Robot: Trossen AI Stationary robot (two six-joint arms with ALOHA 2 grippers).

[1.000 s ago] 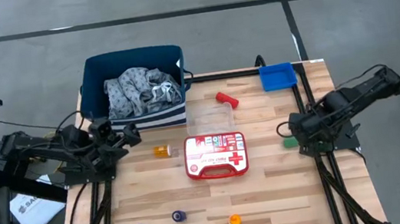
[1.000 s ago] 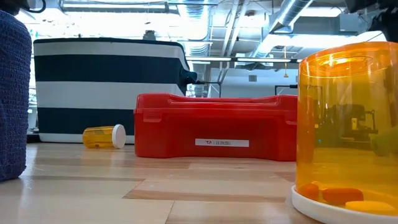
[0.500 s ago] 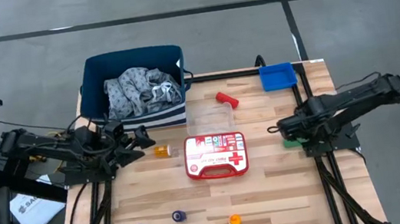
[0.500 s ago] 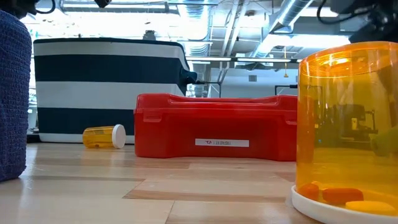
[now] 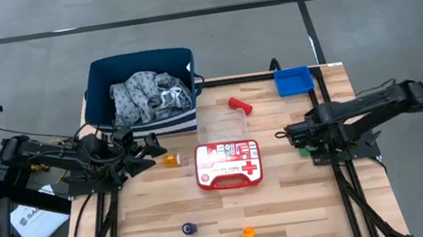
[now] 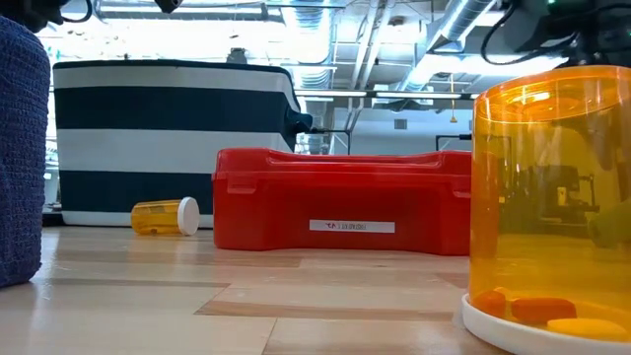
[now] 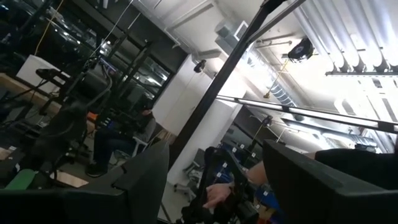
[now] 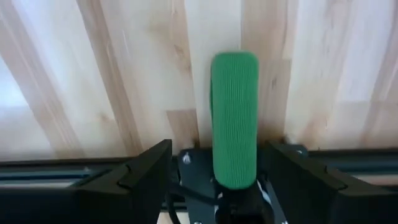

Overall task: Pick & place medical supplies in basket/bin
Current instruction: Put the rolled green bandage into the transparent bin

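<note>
High view: use the red-and-white first-aid case (image 5: 227, 164) as your anchor. Your right gripper (image 5: 289, 134) sits off the case's right side, and the green roll (image 5: 305, 151) lies just beside it at the table's right edge rail. Your left gripper (image 5: 156, 146) is off the case's left side, next to the orange pill bottle (image 5: 170, 161). The navy basket (image 5: 100, 84) is behind-left of the case with the grey cloth (image 5: 149, 95) already in it. The small blue bin (image 5: 292, 81) is behind-right, and the red roll (image 5: 240, 106) just behind. A dark blue roll (image 5: 188, 229) and two more orange bottles lie in front of the case.

Low view: the bottle by the case lies on its side (image 6: 165, 216), touching nothing. The grippers don't show clearly here.

Left wrist view: the camera points up into the room. Fingers spread, nothing between them.

Right wrist view: fingers wide apart and empty, with the green roll (image 8: 234, 118) lying lengthwise between them, one end over the rail (image 8: 74, 167).

Advice: you look to be lining up on the green roll. Keep it centred between the fingers, drop straight down, and close across its narrow width. Watch the rail, a finger could catch it. Then lift clear before heading to the bin.
</note>
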